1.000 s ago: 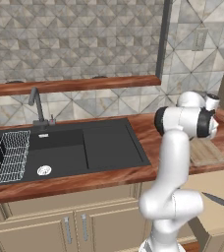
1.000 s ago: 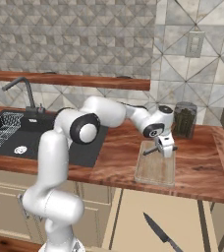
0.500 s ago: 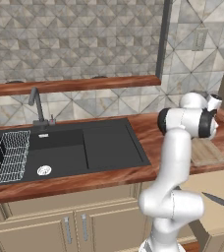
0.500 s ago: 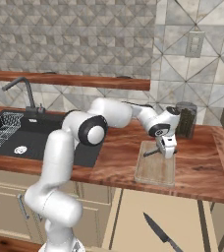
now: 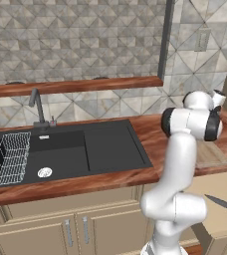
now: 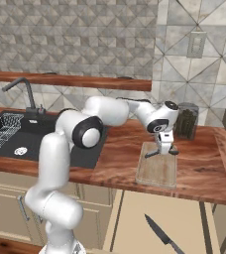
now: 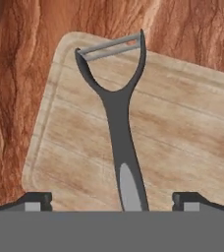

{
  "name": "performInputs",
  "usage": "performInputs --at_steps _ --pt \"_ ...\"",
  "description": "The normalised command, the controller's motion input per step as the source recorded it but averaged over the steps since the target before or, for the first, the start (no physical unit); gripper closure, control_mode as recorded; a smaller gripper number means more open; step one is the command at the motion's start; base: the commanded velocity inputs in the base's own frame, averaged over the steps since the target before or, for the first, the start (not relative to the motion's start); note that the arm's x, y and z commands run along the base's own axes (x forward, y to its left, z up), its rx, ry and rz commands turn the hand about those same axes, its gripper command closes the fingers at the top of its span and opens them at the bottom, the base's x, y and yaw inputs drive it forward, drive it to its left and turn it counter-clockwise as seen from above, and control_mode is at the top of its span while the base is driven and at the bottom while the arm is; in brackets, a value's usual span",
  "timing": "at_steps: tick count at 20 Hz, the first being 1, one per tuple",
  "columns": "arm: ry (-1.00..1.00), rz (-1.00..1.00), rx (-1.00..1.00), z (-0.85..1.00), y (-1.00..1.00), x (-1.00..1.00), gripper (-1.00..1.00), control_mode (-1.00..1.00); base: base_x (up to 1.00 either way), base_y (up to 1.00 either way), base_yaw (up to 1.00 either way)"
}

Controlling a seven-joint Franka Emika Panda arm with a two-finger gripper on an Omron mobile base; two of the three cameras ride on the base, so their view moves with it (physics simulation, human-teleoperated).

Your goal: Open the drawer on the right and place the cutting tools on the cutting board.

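Peeler set down on the board, gripper [image 6: 165,151] spread wide above it.
The peeler [image 7: 118,123] lies near the far edge of the cutting board [image 7: 182,142], fingertips [image 7: 33,201] apart on both sides; lift straight up, because it seems free already. A knife [image 6: 161,234] waits in the open drawer [image 6: 135,223].

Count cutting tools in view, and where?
2. A dark-grey Y-shaped peeler lies on the light tan wooden cutting board; a black-handled knife lies in the open beige drawer. Others may be hidden.
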Motion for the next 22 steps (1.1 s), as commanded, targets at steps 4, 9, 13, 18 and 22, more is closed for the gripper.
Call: performInputs --at_steps 4,9,13,18,22 --pt "-0.15 -0.07 -0.01 1.0 0.08 -0.99 -1.0 -1.0 0.0 0.0 0.0" --pt "-0.07 -0.01 -0.03 1.0 0.04 -1.0 -1.0 -1.0 0.0 0.0 0.0" --pt "0.0 0.07 -0.05 0.91 0.0 -1.0 -1.0 -1.0 0.0 0.0 0.0" --pt "0.0 0.16 -0.05 0.64 -0.15 -0.97 -1.0 -1.0 0.0 0.0 0.0" --pt "0.02 0.23 -0.02 0.32 -0.43 -1.0 -1.0 -1.0 0.0 0.0 0.0"
